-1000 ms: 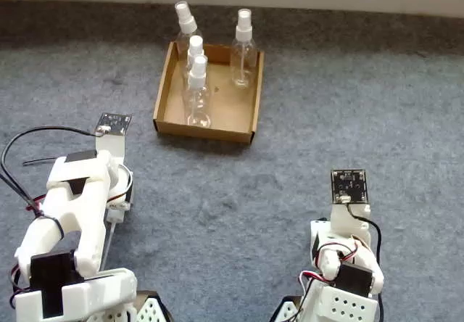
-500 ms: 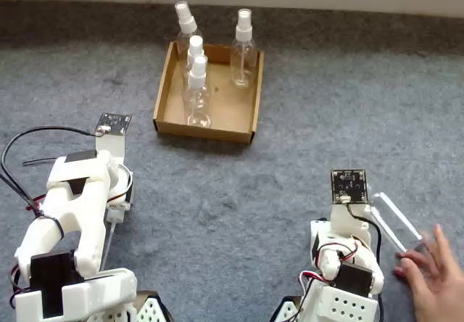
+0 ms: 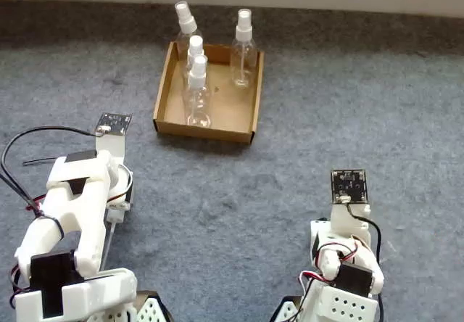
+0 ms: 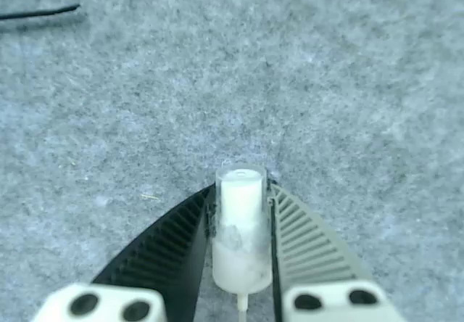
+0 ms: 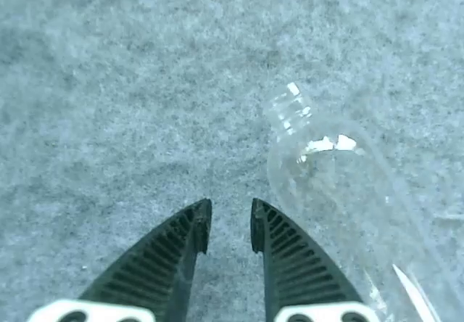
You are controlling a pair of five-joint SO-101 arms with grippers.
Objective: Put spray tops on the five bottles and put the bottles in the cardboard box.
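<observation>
Gripping spray top (image 4: 240, 228), left hand (image 4: 241, 191); right hand (image 5: 228, 224) ajar; capped bottles (image 3: 197, 90) in cardboard box (image 3: 206, 130).

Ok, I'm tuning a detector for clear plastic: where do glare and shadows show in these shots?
Right wrist view: bright glints on the uncapped bottle at its neck and shoulder, carpet showing through its body. Left wrist view: the white spray top looks matte, no glare. High view: the cardboard box casts a narrow shadow along its near edge.
</observation>
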